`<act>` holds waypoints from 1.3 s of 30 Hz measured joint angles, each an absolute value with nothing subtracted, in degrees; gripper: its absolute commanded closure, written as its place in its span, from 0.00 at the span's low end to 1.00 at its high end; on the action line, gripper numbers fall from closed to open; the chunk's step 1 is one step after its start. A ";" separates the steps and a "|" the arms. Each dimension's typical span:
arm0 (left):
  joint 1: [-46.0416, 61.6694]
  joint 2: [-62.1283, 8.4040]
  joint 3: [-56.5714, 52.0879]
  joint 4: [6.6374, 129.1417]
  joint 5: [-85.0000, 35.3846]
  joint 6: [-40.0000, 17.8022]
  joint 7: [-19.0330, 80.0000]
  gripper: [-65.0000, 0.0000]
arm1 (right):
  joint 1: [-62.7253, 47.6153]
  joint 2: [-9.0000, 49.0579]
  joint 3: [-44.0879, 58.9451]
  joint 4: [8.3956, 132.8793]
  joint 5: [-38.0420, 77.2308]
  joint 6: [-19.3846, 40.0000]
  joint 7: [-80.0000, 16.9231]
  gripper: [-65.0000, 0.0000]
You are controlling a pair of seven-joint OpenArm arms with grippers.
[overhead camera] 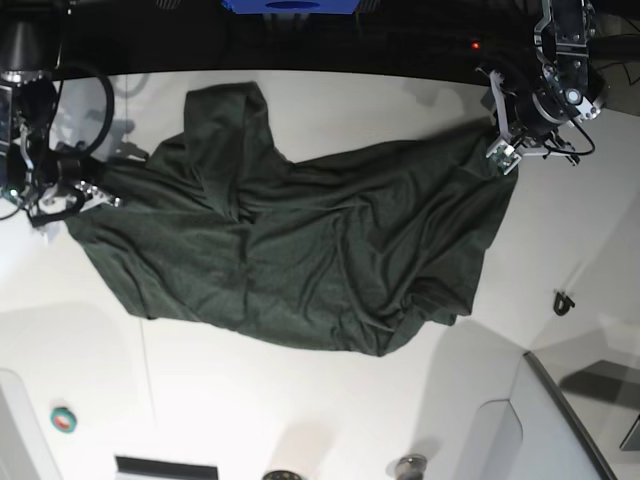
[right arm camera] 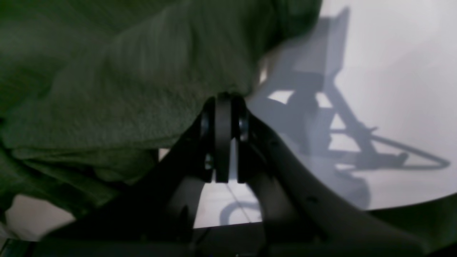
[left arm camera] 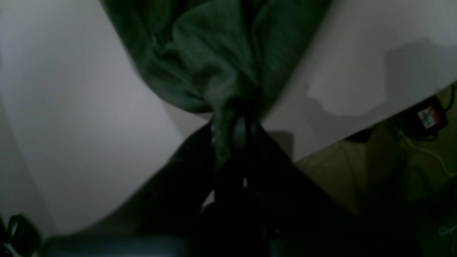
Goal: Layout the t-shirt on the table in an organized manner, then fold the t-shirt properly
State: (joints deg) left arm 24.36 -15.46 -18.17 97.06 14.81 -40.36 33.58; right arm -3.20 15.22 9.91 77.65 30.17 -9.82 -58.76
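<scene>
Both wrist views are dark and blurred; the t-shirt (left arm camera: 214,60) is cut off by the top edge in the left one, and by the top & left edges in the right one. The left claw (left arm camera: 242,132) tips are lost in shadow, w/ cloth bunched over them. In the base view the right claw (overhead camera: 95,192) tips are hidden at the shirt edge, and small items near the bottom of the desk (overhead camera: 300,420) are too small to identify.
</scene>
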 measured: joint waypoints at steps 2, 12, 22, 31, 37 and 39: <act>25.02 -15.90 -18.26 96.51 14.76 -40.34 33.45 1.00 | -4.49 15.55 10.22 78.30 30.02 -9.80 -57.41 0.98; 27.90 -15.88 -19.55 96.47 14.61 -40.36 33.10 1.00 | -11.84 15.75 10.39 77.93 31.66 -9.41 -48.29 0.96; 27.83 -16.05 -20.45 96.53 14.76 -40.36 33.45 1.00 | -23.88 15.25 9.52 99.22 29.69 -10.09 -53.71 0.40; 27.90 -16.14 -20.43 96.55 14.79 -40.36 33.47 1.00 | -17.61 15.55 -13.02 103.94 30.76 -9.80 -53.54 0.42; 28.12 -16.16 -20.45 96.57 14.81 -40.36 33.47 1.00 | -12.10 15.90 -18.59 97.12 29.56 -9.80 -52.34 0.42; 28.16 -16.03 -20.43 96.57 14.81 -40.36 33.47 1.00 | -12.03 15.81 -19.55 95.92 29.78 -9.80 -52.66 0.42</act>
State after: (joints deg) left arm 28.16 -16.03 -20.43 96.57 14.81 -40.36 33.47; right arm -12.03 15.81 -19.55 95.92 29.78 -9.80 -52.66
